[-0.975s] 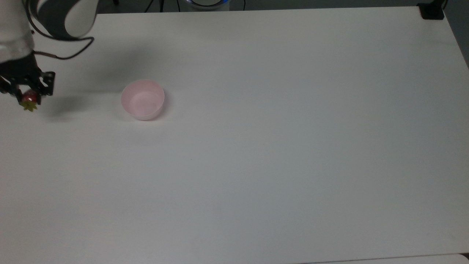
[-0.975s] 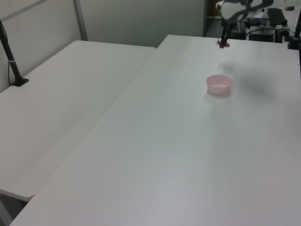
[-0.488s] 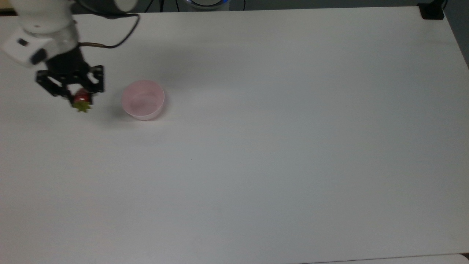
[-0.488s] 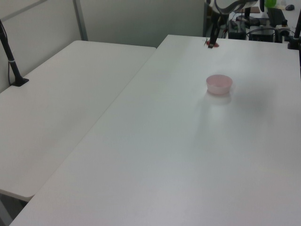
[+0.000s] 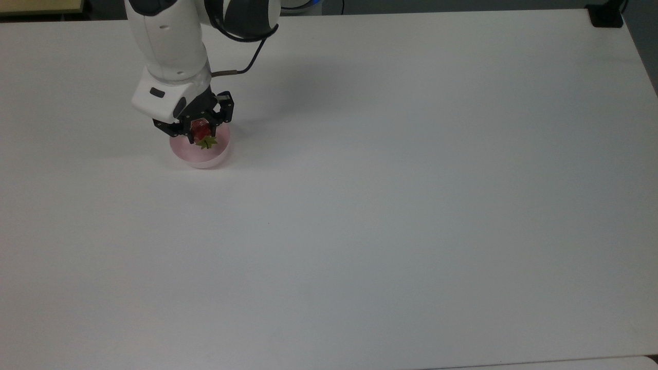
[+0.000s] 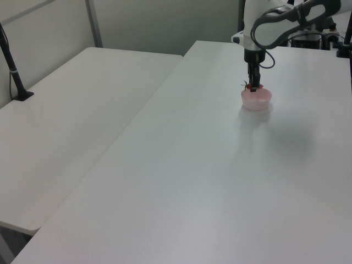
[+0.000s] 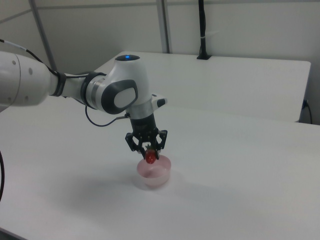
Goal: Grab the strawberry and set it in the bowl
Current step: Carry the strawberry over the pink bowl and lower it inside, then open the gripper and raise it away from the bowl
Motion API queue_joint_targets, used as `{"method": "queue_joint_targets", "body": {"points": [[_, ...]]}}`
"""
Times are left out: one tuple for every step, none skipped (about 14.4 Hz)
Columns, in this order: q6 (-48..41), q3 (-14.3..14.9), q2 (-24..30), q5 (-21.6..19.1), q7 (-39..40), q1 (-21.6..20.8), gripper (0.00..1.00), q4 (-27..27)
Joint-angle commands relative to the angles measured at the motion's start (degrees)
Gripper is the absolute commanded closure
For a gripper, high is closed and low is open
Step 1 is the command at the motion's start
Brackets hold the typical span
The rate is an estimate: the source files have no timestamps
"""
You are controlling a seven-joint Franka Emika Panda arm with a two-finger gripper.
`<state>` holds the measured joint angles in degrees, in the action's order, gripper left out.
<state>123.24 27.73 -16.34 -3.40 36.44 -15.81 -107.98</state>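
We see the claw [image 5: 201, 132] in the upper left of the top view, pinched shut on the strawberry [image 5: 202, 131]. The berry is red, and its green leaves [image 5: 206, 142] point toward the bottom of the top view. The claw holds it over the bowl [image 5: 205, 156], which sits on the white table [image 5: 390, 205].

The top view looks straight down. There the berry covers part of the bowl's far rim, and we cannot tell how high it hangs.

The right view helps us here. In the middle of that picture the strawberry [image 7: 150, 157] hangs from the claw [image 7: 149, 152] just above the rim of the bowl [image 7: 154, 173]. It is not lying inside. We also see the white arm [image 7: 107, 95] reach in from the right view's left, with a small blue light on top of one joint.

In the left view the claw [image 6: 252, 86] and bowl [image 6: 256, 99] are small, in the upper right. The berry [image 6: 250, 86] is just a red speck at the bowl's rim there. That view also shows a second table [image 6: 71, 110] on the left view's left, with a black post [image 6: 12, 66] standing on it.

The right view shows a black post [image 7: 202, 30] too, at the far edge of a back table [image 7: 250, 80].

We can read no words or labels on anything.
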Motion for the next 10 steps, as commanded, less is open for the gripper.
{"method": "queue_joint_targets", "body": {"points": [[-0.2, -0.7, 3.0, 1.6, -1.4, 1.0, 0.00, -2.5], [-0.5, -0.7, 3.1, 1.6, -1.6, 1.0, 0.00, -2.2], [-0.9, -0.7, 3.2, 1.6, -3.8, 0.9, 0.00, -2.1], [-1.1, -0.8, 3.8, 1.6, -8.6, 0.8, 0.00, -1.9], [-1.7, -1.4, 5.4, 1.7, -14.4, 1.0, 0.00, -1.3], [-3.7, -3.3, 6.8, 2.1, -20.0, 1.4, 0.00, -0.6], [-9.5, -6.3, 9.2, 4.2, -26.4, 3.7, 0.00, 2.1], [-15.9, -10.8, 11.2, 6.2, -29.8, 6.6, 0.00, 5.2], [-21.4, -15.8, 13.2, 6.4, -32.3, 10.2, 0.00, 8.1], [-25.0, -20.2, 14.3, 6.4, -34.8, 13.3, 0.00, 10.9]]}}
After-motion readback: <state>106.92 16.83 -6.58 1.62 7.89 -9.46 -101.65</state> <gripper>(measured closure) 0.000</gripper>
